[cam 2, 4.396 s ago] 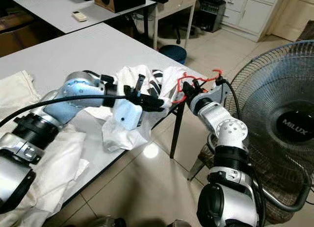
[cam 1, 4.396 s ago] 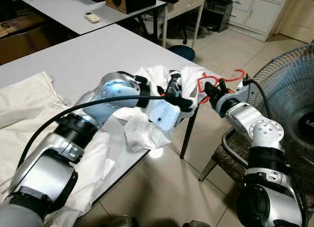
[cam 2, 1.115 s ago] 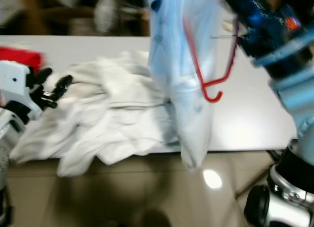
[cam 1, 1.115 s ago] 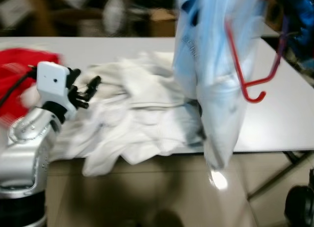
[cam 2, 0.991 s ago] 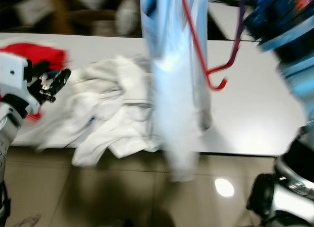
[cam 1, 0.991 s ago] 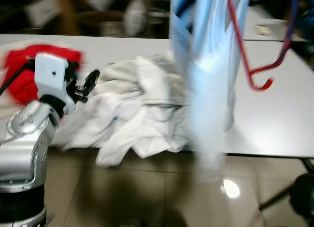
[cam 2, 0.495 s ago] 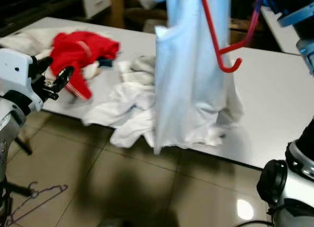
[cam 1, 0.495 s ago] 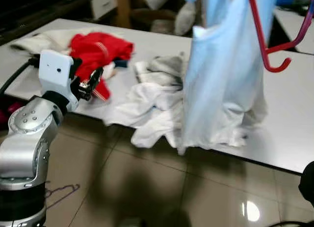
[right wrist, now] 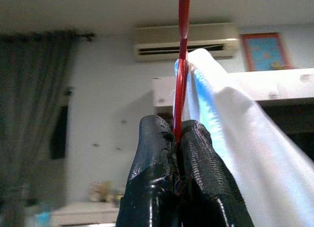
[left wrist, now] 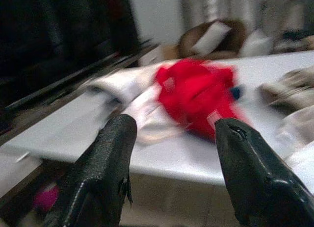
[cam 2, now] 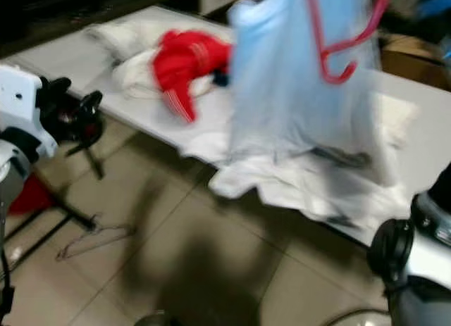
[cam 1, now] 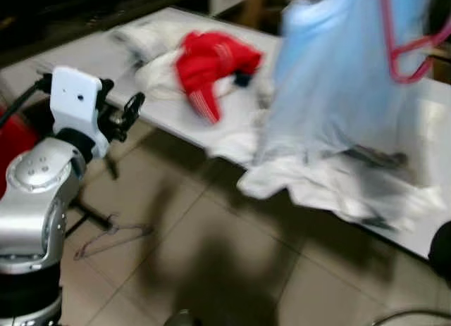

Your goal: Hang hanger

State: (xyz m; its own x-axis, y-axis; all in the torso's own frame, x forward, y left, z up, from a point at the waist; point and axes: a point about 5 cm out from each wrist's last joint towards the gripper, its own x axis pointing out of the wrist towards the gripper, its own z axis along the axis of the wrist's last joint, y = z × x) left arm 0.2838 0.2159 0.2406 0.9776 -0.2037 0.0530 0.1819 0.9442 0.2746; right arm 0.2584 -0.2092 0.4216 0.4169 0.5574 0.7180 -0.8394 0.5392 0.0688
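A red hanger (right wrist: 183, 50) carries a light-blue garment (cam 1: 338, 79), which hangs over the white table (cam 1: 169, 108). The hanger's hook (cam 2: 338, 55) shows beside the cloth. My right gripper (right wrist: 176, 134) is shut on the hanger's rod, held high, with the pale fabric (right wrist: 225, 119) draped beside it. My left gripper (cam 1: 132, 105) is raised at the left, off the table's end, open and holding nothing. In the left wrist view its fingers (left wrist: 110, 158) frame a red garment (left wrist: 196, 94) on the table. The eye views are blurred.
The red garment (cam 1: 211, 58) and a pile of white clothes (cam 1: 338, 189) lie on the table, some hanging over its edge. A thin wire hanger (cam 1: 106, 238) lies on the tiled floor below. Something red (cam 1: 14, 139) is behind my left arm.
The whole picture has swung, so the table's end and the wire hanger have come into view. The garment still hangs from my right gripper. My left gripper stays open.
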